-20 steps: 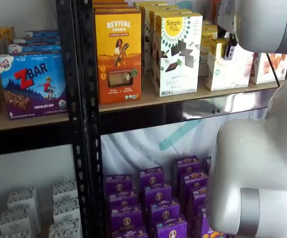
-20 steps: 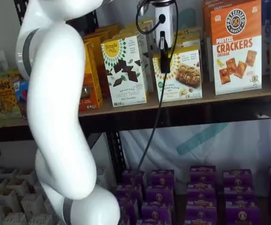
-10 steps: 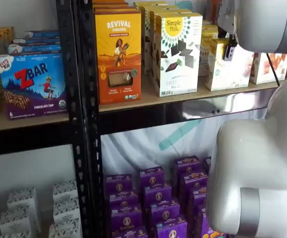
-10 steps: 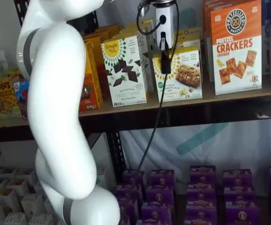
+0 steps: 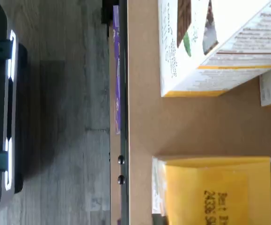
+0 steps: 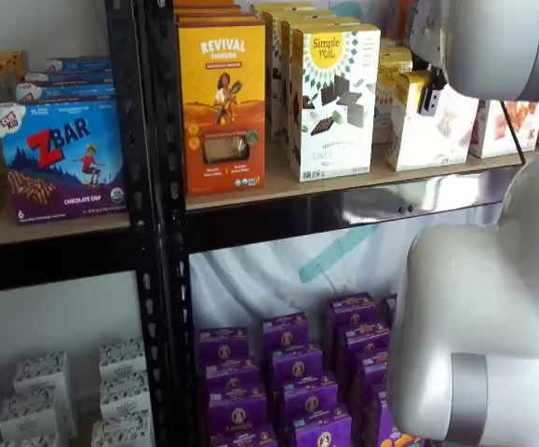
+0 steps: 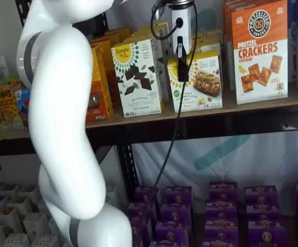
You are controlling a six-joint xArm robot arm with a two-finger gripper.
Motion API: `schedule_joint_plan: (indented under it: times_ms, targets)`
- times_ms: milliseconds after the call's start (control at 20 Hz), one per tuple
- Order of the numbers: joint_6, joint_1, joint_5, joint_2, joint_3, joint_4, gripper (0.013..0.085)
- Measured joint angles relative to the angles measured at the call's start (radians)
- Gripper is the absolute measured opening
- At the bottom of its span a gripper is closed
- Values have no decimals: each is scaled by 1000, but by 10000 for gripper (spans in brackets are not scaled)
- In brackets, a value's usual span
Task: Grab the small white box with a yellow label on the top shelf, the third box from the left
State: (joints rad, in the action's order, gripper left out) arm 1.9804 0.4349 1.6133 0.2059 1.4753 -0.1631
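The small white box (image 6: 434,130) (image 7: 199,82) stands on the top shelf (image 6: 278,186) (image 7: 272,103), to the right of the taller white box with the green sunburst. My gripper (image 6: 429,107) (image 7: 182,76) straddles the box from above. One black finger (image 7: 182,62) lies flat against the box's front face and the other is hidden behind it. The gripper is shut on the box. The box leans slightly in a shelf view. The wrist view shows the wooden shelf board (image 5: 172,126) with a white carton and a yellow box top.
The tall sunburst box (image 6: 334,102) (image 7: 137,77) stands close on the left, with an orange Revival box (image 6: 222,107) beyond it. A pretzel cracker box (image 7: 259,51) is on the right. Purple boxes (image 6: 288,372) fill the shelf below. My white arm (image 7: 61,128) (image 6: 492,326) fills the foreground.
The fingers have closed on the small white box. The box has tipped a little in a shelf view. The arm has hardly moved.
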Motion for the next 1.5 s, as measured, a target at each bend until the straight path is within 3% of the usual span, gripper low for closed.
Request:
schedule_joint_plan:
  times_ms: [800, 1100, 1500]
  targets:
    - [4, 13, 72, 26, 10, -10, 330]
    - [3, 19, 141, 83, -12, -10, 330]
    - [-25, -4, 233, 191, -80, 1, 330]
